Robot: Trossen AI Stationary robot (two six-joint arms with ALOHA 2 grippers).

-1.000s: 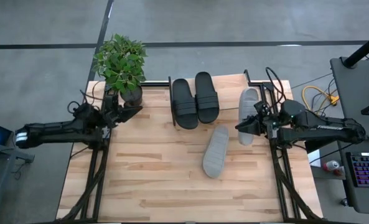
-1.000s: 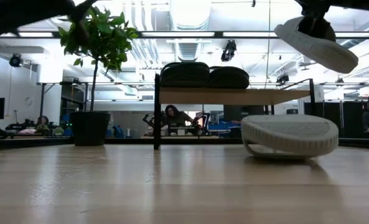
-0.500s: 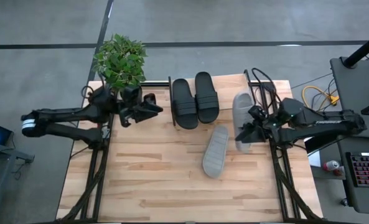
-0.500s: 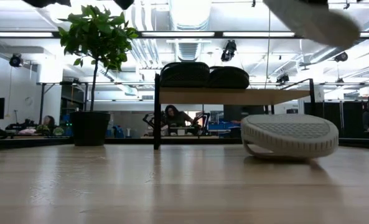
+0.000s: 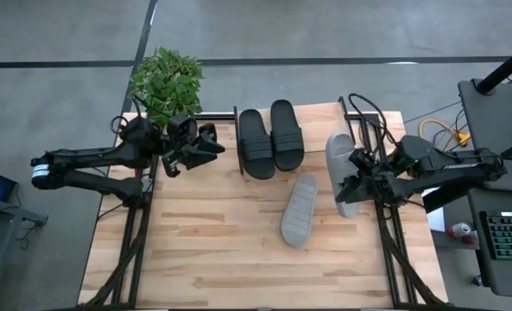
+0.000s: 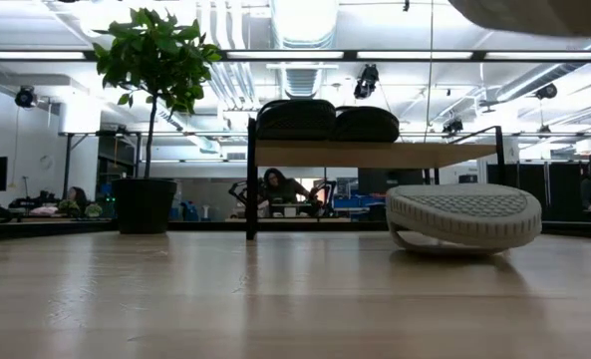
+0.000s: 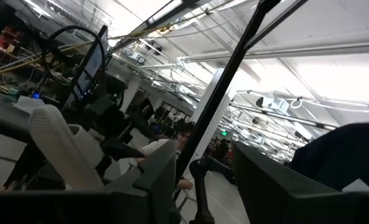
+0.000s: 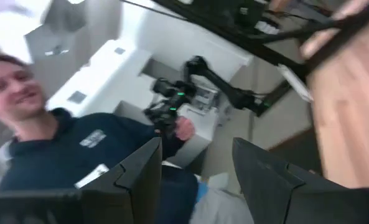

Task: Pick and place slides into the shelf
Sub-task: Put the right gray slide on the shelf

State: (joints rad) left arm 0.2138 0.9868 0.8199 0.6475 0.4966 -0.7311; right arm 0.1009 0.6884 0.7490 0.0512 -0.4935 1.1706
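Pale grey, the held slide (image 5: 340, 164) now hangs higher than it did a second ago. In the low view only its underside (image 6: 534, 12) shows at the upper edge, where before the whole sole hung in plain sight. From above it has also drifted a little away from the shelf's right end and toward the front of the worktop (image 5: 204, 242). The right tool (image 5: 352, 183) has its fingers apart with nothing between them, and the slide hangs on it, clear of everything.

The left tool (image 5: 211, 145) has swung from beside the potted plant (image 5: 165, 86) to just off the shelf's left end. Its fingers stand apart with nothing between them.

Nothing else has moved. The black pair (image 5: 286, 134) sits side by side on the left half of the shelf (image 6: 375, 154). The second grey slide (image 5: 300, 210) lies sole up on the worktop in front of the shelf, apart from it.

By my reading, half the job is done and the third slide is in transit. The lift looks meant to clear the plank edge before setting down on the free right half. The carried slide hangs tilted, so it will need levelling over the plank. It must also land close beside the black pair, or the last slide may not have room.
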